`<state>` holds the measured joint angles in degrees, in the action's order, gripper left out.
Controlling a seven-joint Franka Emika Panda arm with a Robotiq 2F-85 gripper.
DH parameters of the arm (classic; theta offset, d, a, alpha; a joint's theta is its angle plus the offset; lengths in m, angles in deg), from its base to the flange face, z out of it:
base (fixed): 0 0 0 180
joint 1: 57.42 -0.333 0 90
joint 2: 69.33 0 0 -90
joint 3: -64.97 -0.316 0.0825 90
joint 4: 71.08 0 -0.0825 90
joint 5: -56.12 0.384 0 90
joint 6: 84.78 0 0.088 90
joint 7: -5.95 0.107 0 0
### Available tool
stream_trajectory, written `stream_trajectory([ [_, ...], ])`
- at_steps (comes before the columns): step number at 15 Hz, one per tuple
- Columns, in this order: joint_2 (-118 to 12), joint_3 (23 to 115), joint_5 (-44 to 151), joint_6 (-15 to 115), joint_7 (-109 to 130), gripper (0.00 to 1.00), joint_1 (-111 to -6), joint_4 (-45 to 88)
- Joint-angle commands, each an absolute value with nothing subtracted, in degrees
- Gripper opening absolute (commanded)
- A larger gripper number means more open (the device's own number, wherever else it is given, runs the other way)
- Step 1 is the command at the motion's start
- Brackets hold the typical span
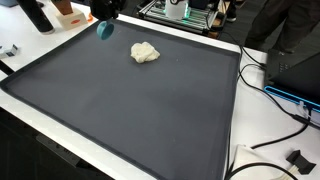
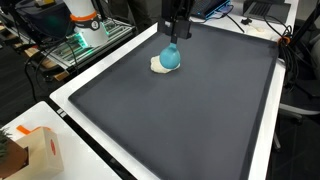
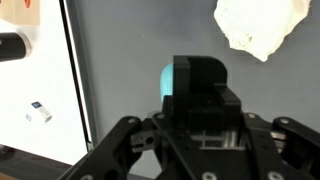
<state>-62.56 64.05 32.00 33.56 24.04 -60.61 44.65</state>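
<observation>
Obs.: fingers (image 1: pixel 104 19) clenched on a teal object (image 1: pixel 104 30), held clear of the desk (image 1: pixel 120 110) over its far edge, towards the left corner as it shows in an exterior view. Just right of it, a white crumpled wad (image 1: pixel 145 52) lies on the desk, apart from the fingers. Judgement: lift done; teal object not yet set down anywhere.

A robotics lab: loose cables (image 1: pixel 262 88), open-frame electronics (image 1: pixel 180 12) beside the matted table (image 1: pixel 130 110).

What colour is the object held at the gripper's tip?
The object is teal blue, which shows best in an exterior view.
</observation>
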Motion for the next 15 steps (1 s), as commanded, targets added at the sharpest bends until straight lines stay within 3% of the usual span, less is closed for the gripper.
stream_trajectory([
  [1, -60.46, 64.62, 22.42, 32.47, 38.88, 0.25, -63.05, 45.05],
  [7, -55.47, 64.5, 10.36, 23.17, 58.99, 0.25, -66.28, 43.5],
  [15, -48.26, 63.93, 9.13, 13.53, 68.26, 0.25, -67.6, 40.4],
])
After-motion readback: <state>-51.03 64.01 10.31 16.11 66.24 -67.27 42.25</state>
